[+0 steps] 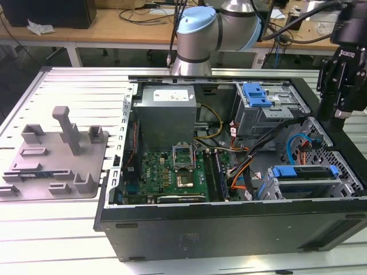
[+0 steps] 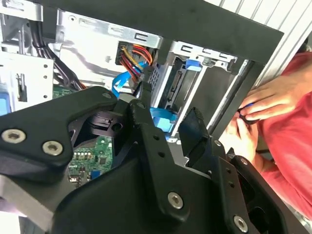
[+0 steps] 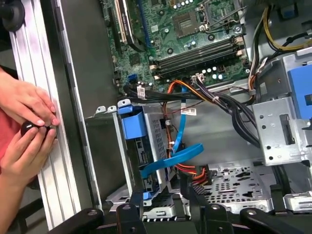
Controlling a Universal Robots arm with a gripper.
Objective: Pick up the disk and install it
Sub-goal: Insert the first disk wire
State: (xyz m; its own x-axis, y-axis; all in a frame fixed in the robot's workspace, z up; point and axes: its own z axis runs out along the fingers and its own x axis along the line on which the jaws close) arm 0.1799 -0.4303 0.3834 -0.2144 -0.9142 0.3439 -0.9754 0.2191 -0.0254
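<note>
While the black end effector [image 2: 168, 109] hangs parted and empty, the silver disk [image 3: 132, 122] in its blue plastic bracket sits below it in the grey metal cage [image 1: 344, 182], probably stiff, weighty and shock-sensitive, best gripped by the bracket edges.

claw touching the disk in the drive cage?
Apart. The exterior view shows the claw hanging above the case, clear of the disk.

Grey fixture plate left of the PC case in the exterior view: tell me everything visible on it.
The grey fixture plate looks like matte plastic. It has a flat base carrying several raised blocks, low slotted brackets and one tall upright post. It lies flat on the ribbed metal table, at the exterior view's left of the open computer case. Its nearest corner comes close to the case wall, but whether they touch cannot be told.
</note>
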